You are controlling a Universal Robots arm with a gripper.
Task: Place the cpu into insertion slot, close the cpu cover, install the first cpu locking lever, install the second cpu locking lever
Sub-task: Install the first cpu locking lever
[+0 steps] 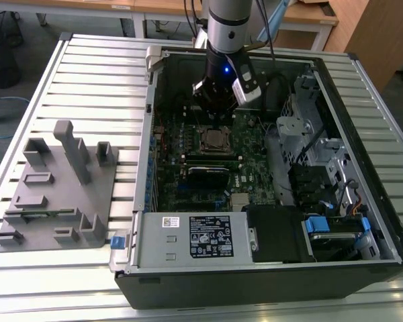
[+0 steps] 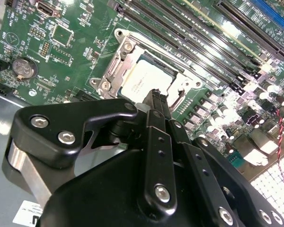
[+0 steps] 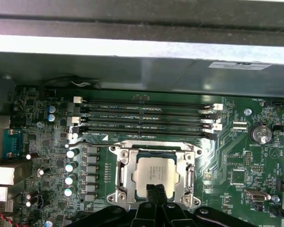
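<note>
A slatted metal table (image 1: 87, 74) stands on grey floor (image 1: 54, 23), wooden desks (image 1: 168, 5) behind and a wire basket (image 1: 1, 47) nearby.

Here's the gripper (image 3: 156, 193) in the first wrist view, running off the picture's edge, and it covers one side of the cpu (image 3: 154, 171) and of the cover (image 3: 124, 165). Over to the second wrist view: the gripper (image 2: 156, 97) has its black bulk across the cpu's (image 2: 141, 80) near side and a wide stretch of the board (image 2: 61, 52). In the exterior view the arm (image 1: 227, 20) is cut by the top edge, and the cpu (image 1: 216, 139) is a tiny patch; whether the cover sits over it, we can't tell from there.
</note>
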